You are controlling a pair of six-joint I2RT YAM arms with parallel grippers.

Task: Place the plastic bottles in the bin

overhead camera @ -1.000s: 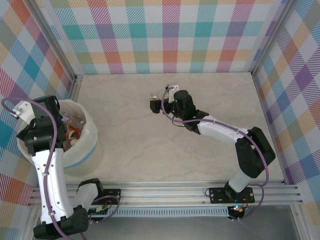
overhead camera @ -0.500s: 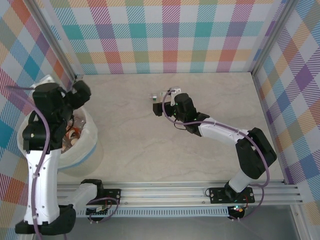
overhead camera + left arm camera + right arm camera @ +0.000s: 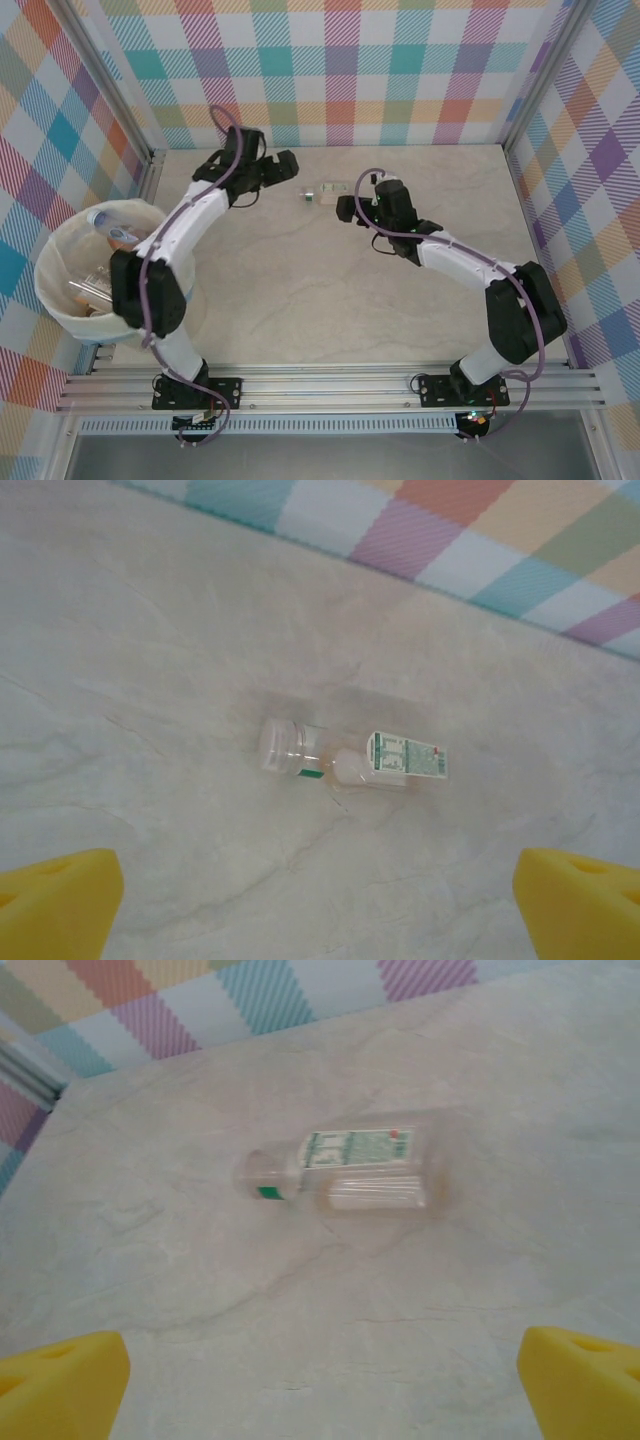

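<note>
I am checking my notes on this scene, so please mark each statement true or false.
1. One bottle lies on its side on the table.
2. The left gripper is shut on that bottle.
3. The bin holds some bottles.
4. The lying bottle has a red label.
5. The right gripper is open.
1. True: the bottle lies flat on the table.
2. False: the left gripper is open and apart from it.
3. True: the bin has bottles inside.
4. False: its label is white with green print.
5. True: the right gripper is open, holding nothing.
</note>
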